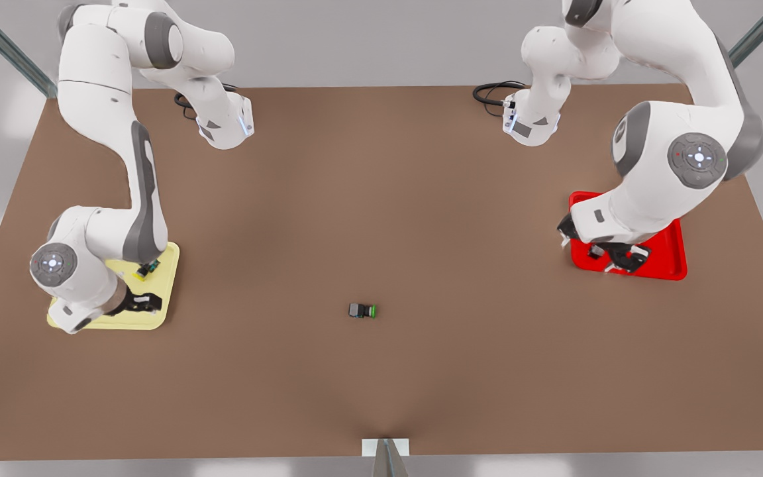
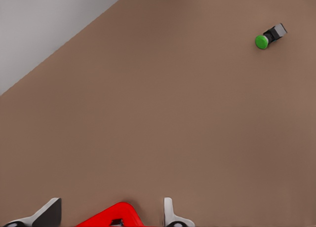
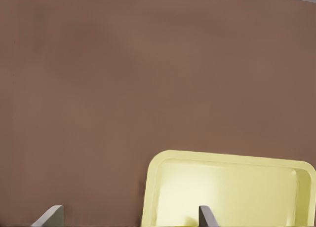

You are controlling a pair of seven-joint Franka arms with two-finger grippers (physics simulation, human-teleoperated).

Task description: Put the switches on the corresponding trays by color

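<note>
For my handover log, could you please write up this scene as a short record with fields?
Table: brown
Yellow tray: front view's left
Red tray: front view's right
Yellow switch: lying on the yellow tray
Red switch: cannot tell; hidden beneath the arm
Green switch: on the bare table, mid-front, on no tray
Right gripper: open, over the yellow tray
Left gripper: open, over the red tray

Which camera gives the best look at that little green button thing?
The left wrist view: the green-capped switch shows its round cap and dark body plainly on the table. The front view shows it small at mid-table.
</note>
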